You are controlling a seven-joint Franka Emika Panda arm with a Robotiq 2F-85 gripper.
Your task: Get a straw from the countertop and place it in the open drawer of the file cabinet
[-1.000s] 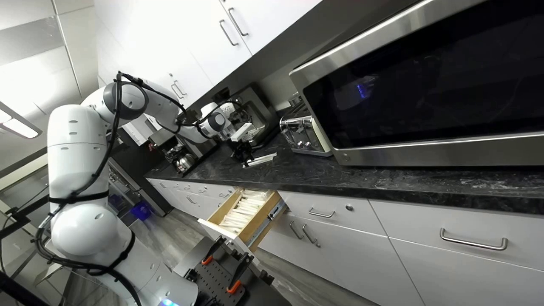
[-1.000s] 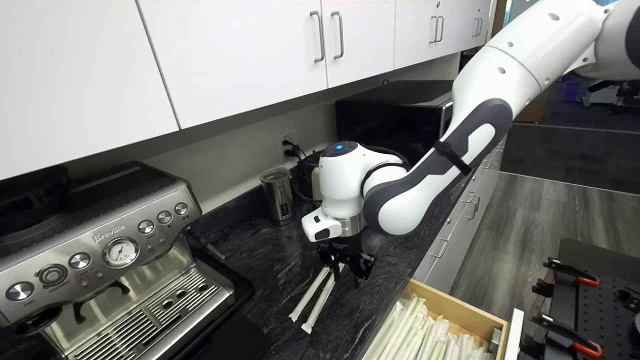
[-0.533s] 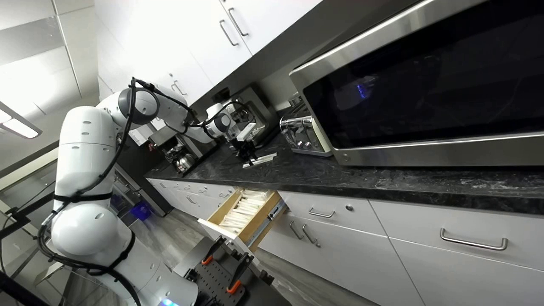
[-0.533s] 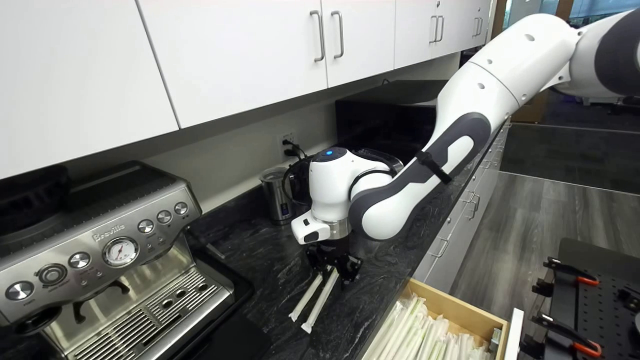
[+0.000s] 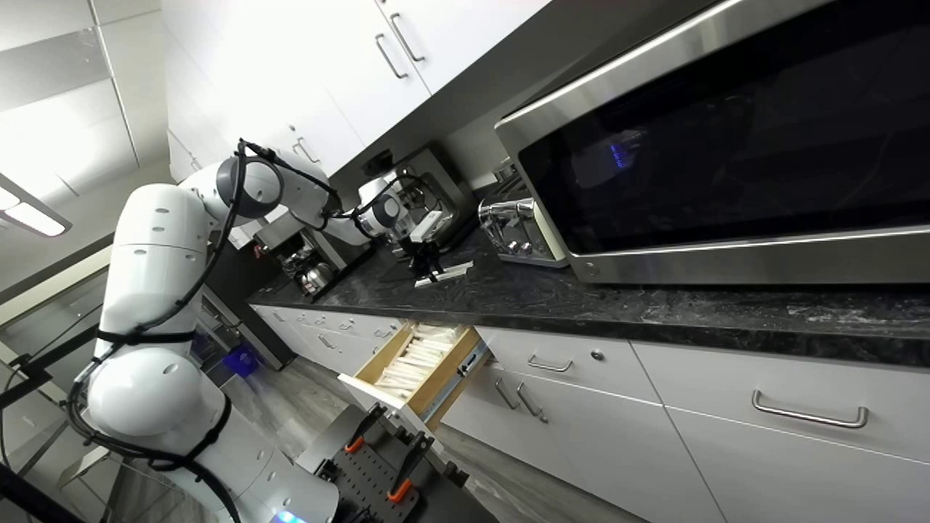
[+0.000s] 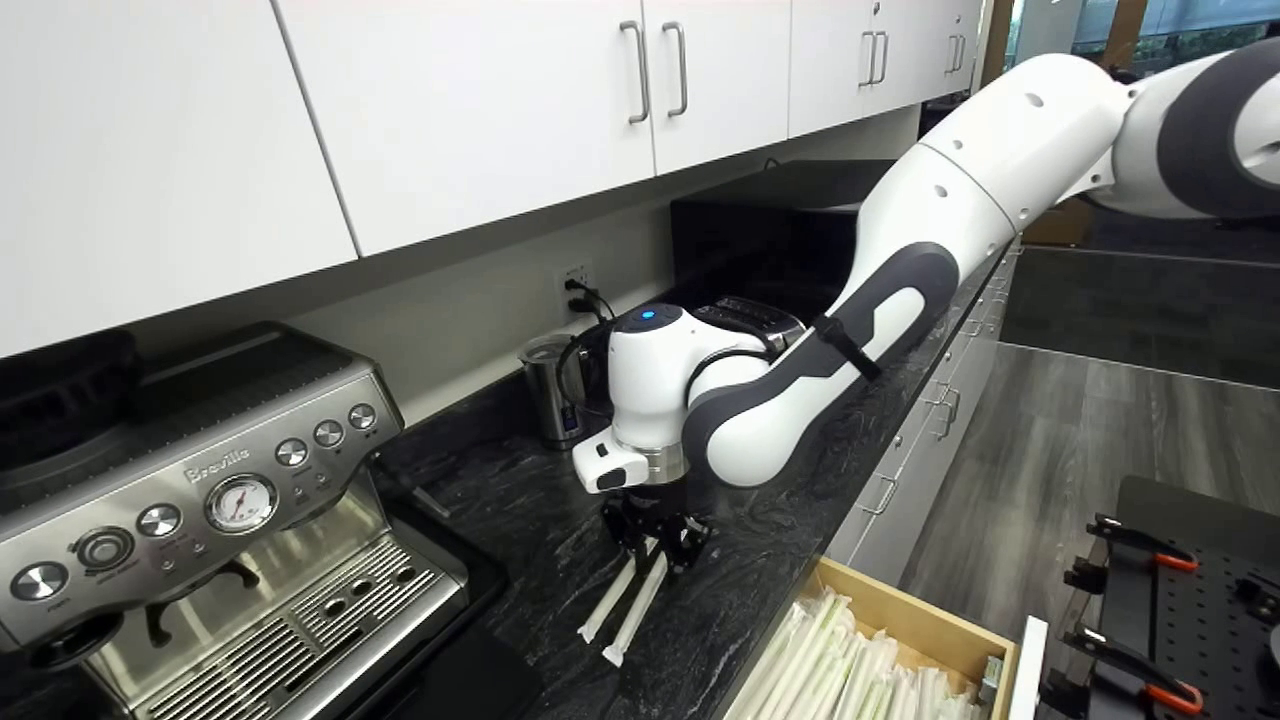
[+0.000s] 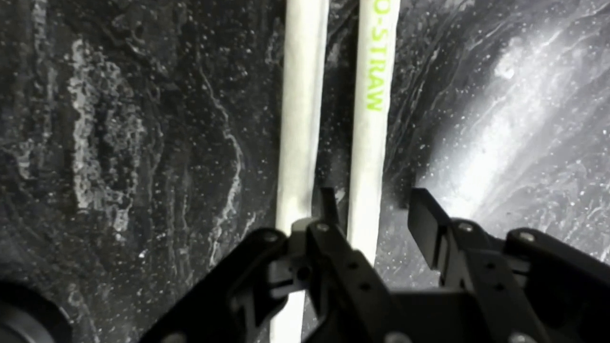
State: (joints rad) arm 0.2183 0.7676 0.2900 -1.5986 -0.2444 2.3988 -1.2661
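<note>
My claw [image 7: 374, 214] is low down over the countertop [image 7: 167, 143], and its two fingers are spread apart. The straw [image 7: 369, 157] with green letters lies on the stone, and the wrist view shows it running between the fingertips. From where I sit, I can't tell if the tips touch the stone. Another straw [image 7: 300, 119] lies just beside that one, pointing nearly the same way. The stone is dark and shiny, with pale squiggles and lots of tiny white specks, and a patch of light [image 7: 481, 162] glows on it.

Along the wall [image 6: 470, 335] stand a silver coffee machine [image 6: 240, 500] with round knobs, a metal jug [image 6: 548, 378], a toaster [image 5: 519, 232] and a big microwave [image 5: 712, 160]. White cupboards [image 6: 500, 100] hang up above. Underneath, the file cabinet [image 5: 581, 414] is white with silver handles. Its drawer [image 6: 920, 612] is open, and I see lots of wrapped straws [image 6: 840, 665] inside the pale wood box. The floor [image 6: 1100, 430] is made of grey boards. In an exterior view, a bright lamp [image 5: 33, 219] shines on the ceiling [image 5: 58, 123].
</note>
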